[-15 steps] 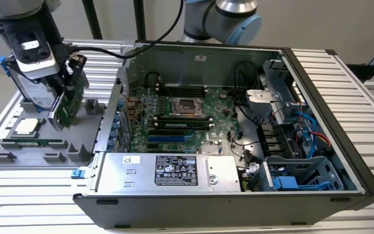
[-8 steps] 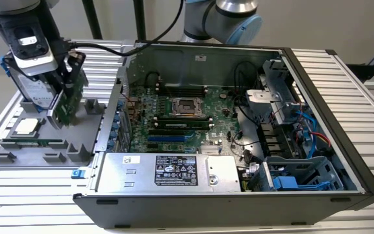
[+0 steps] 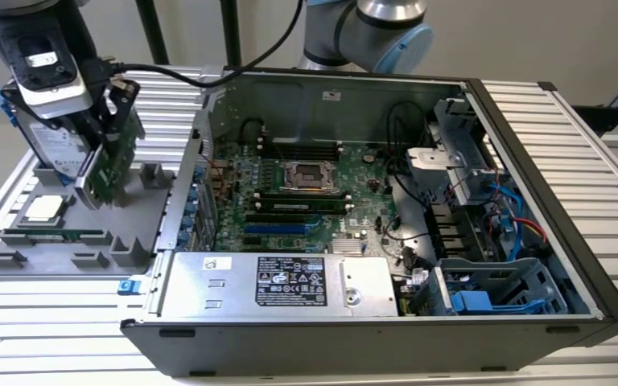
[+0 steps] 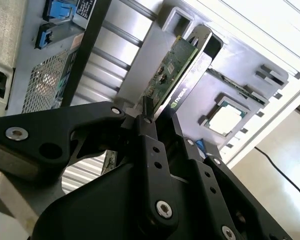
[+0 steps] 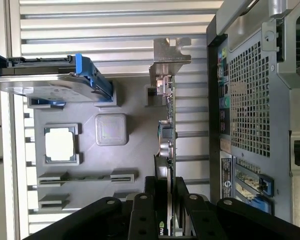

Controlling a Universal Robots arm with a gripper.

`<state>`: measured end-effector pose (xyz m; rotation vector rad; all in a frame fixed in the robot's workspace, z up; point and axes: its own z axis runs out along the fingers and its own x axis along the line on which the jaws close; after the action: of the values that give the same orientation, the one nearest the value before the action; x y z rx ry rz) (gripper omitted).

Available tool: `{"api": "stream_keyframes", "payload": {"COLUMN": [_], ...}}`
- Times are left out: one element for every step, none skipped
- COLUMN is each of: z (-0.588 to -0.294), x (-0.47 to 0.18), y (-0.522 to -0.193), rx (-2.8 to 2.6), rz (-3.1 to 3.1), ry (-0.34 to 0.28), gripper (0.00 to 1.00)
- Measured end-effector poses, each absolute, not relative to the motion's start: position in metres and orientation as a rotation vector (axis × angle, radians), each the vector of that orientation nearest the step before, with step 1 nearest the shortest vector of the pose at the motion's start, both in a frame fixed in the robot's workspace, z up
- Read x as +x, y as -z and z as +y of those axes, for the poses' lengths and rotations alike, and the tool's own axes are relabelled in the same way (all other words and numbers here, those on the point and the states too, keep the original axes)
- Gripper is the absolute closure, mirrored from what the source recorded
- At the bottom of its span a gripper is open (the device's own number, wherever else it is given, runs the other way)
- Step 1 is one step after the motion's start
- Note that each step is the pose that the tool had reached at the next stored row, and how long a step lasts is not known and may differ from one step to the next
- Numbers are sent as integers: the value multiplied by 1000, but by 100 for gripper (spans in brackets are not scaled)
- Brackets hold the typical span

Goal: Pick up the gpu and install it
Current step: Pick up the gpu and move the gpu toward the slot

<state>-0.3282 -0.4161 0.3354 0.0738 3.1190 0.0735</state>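
Exterior view's left: grey moulded parts tray (image 3: 138,229) | above it, black two-finger gripper (image 3: 110,108), jaws closed on upper edge of the gpu (image 3: 109,169), a green circuit card with silver end bracket | card hangs directly below gripper, long side near level, lower edge clear above tray | exterior view's right: open black computer case (image 3: 341,350), well apart.

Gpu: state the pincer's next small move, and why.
Probably a short straight lift. The pincer looks shut on the upper edge of the gpu, which is held clear above the grey tray beside the hard drive. Rising first should give the card more clearance before any travel toward the open computer case on the exterior view's right.
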Motion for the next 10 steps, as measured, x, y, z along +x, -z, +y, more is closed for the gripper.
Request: {"api": "stream_keyframes", "payload": {"z": [-416, -416, -416, -416, -416, -416, -416, -416, -416, -416], "x": [-328, -328, -328, -328, -328, -328, -328, -328, -328, -328], "y": [-336, -337, -337, -338, -339, -339, -340, -340, -341, -341], "rx": [74, 74, 74, 74, 74, 74, 74, 74, 74, 74], "rz": [3119, 3119, 3119, 3119, 3119, 3119, 3119, 3119, 3119, 3119], "ry": [-73, -73, -74, -74, -74, -74, -74, -74, -74, -74], "gripper": [100, 100, 100, 100, 100, 100, 100, 100, 100, 100]}}
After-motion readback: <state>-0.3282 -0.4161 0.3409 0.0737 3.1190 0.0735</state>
